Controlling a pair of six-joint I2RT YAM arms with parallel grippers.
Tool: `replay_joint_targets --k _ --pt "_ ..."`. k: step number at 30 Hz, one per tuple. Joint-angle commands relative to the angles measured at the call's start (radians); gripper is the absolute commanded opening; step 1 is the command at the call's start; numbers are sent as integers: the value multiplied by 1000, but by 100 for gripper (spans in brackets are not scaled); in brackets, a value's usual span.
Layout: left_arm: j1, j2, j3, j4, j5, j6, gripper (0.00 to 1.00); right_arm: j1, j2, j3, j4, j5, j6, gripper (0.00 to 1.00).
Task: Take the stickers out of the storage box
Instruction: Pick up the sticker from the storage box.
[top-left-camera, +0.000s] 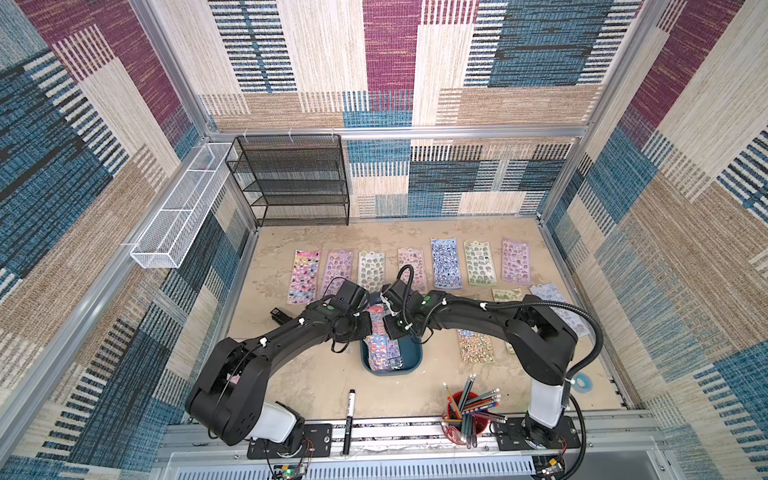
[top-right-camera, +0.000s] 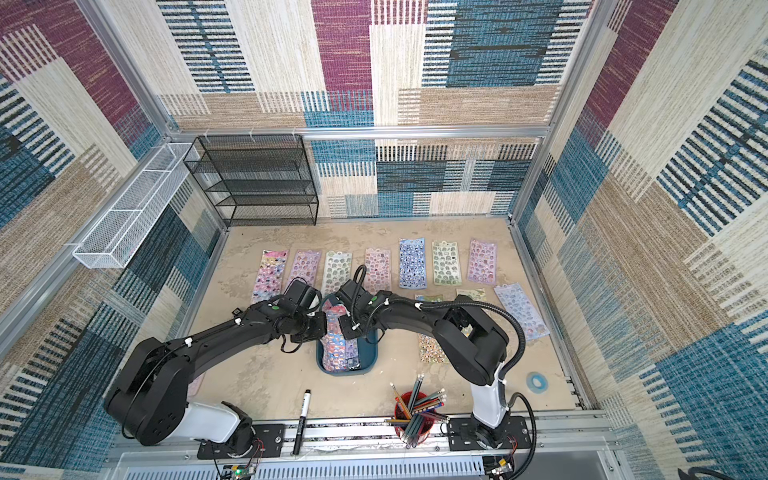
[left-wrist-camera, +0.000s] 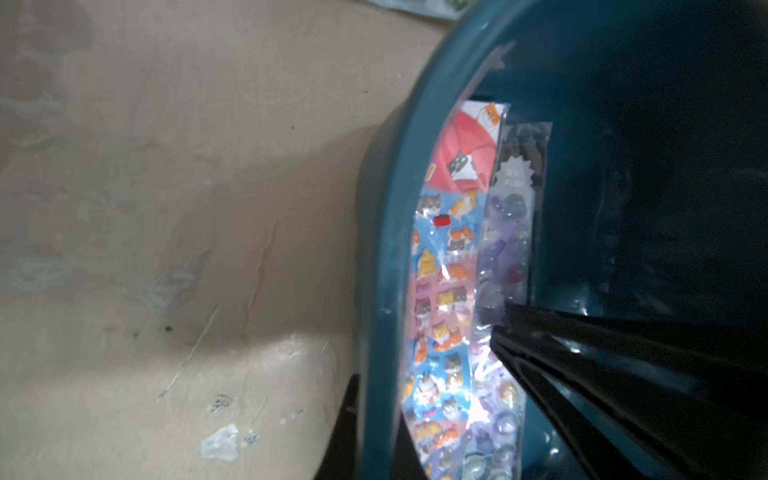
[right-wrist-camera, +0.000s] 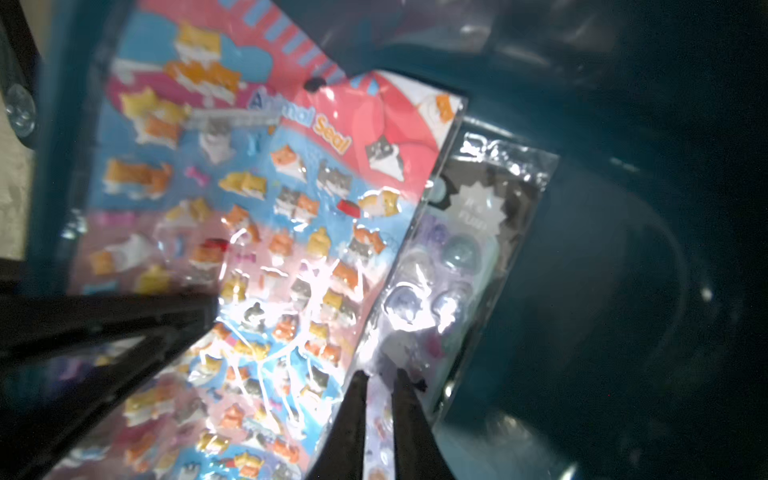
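A shallow, dark teal plastic storage box (top-left-camera: 391, 371) with rounded corners sits near the middle of the sandy beige table (top-left-camera: 316, 382). Two black robot arms (top-left-camera: 270, 336) reach into it from either side. Inside lie a few long, glossy sticker sheets (top-left-camera: 380, 347) in clear sleeves, overlapping and askew. Uppermost is a blue and pink cat sheet (right-wrist-camera: 316, 232) with a red header. A paler lilac sheet (right-wrist-camera: 457, 257) of domed stickers shows along one of its long edges. Many more are already out of the box, most of them laid-out sheets (top-left-camera: 446, 264) in a neat row across the far part of the table.

The left end effector (left-wrist-camera: 500, 328) is closed, its fingers astride the box's left wall beside the cat sheet; I cannot tell whether it has caught the sleeve. The right end effector (right-wrist-camera: 380, 376) has its fingers a narrow gap apart over the lilac sheet, just beside the cat sheet. The sleeve shows in the gap, but I cannot tell whether it is pinched.

The sheets look feather-light, thin and bendy, so they would probably flop when lifted by one end. The shiny sleeves look slippery and may cling together, so two could come up at once. The best hold seems to be a free edge, a corner or the header end. The box looks light and may slide if a sheet drags.
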Motion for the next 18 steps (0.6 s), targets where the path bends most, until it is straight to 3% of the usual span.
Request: replay_joint_targets --k 1,4,7,10,18 --pt "1 -6 -3 19 21 -39 0 2 24 -15 59 -89 22 16" --pt "1 -8 1 27 32 -41 2 2 55 -21 76 -125 31 14" --pt "1 -15 10 27 48 -35 26 3 82 -27 73 -127 40 13" --pt "0 -28 31 -5 51 -21 38 2 103 -36 71 -121 48 13" --pt "1 -130 64 -114 -9 -4 51 2 122 -58 57 -99 75 13"
